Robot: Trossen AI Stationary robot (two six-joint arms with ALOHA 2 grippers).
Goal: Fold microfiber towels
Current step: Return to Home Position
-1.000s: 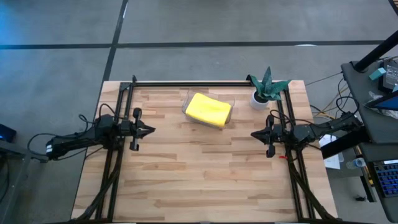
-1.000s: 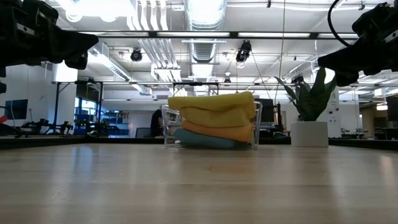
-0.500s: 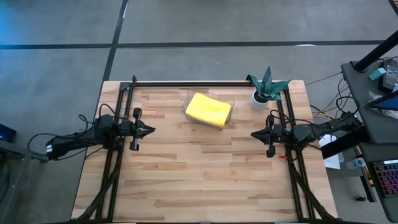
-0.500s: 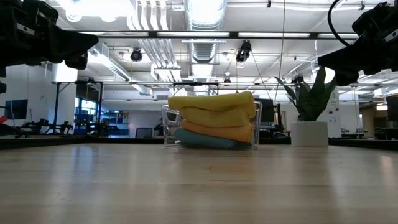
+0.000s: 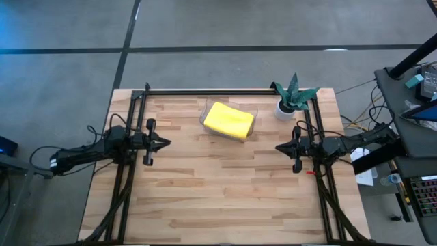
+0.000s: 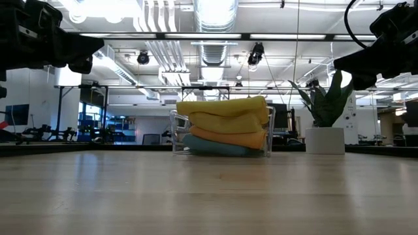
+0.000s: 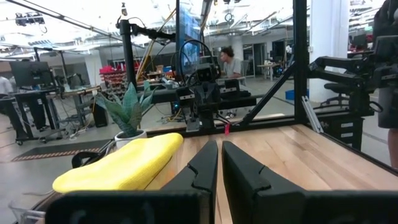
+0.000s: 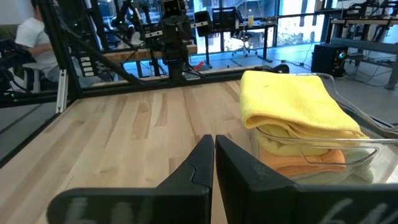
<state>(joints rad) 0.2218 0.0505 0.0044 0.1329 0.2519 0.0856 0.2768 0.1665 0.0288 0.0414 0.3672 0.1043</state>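
The wooden table (image 5: 225,191) fills the lower middle of my overhead feed, and no loose cloth shows on its boards. The left arm (image 5: 89,154) lies along the left edge and the right arm (image 5: 355,143) along the right edge, both well apart from the work. Near the far edge, about mid-width, stands the clear tray (image 6: 174,132). The microfiber towels (image 6: 225,127) sit folded inside it in a stack: a yellow towel (image 5: 229,120) on top, rising above the rim, a second yellow towel (image 6: 228,122) under it, then an orange towel (image 6: 232,137) and a turquoise towel (image 6: 209,145) lowest. I count four layers; a fifth I cannot make out. To the tray's right, near it, is the potted plant (image 5: 292,96). The left pincer (image 5: 166,143) and right pincer (image 5: 278,147) point at each other across the table, each with its fingers drawn together on nothing. I judge the folding finished, with the arms already parked.
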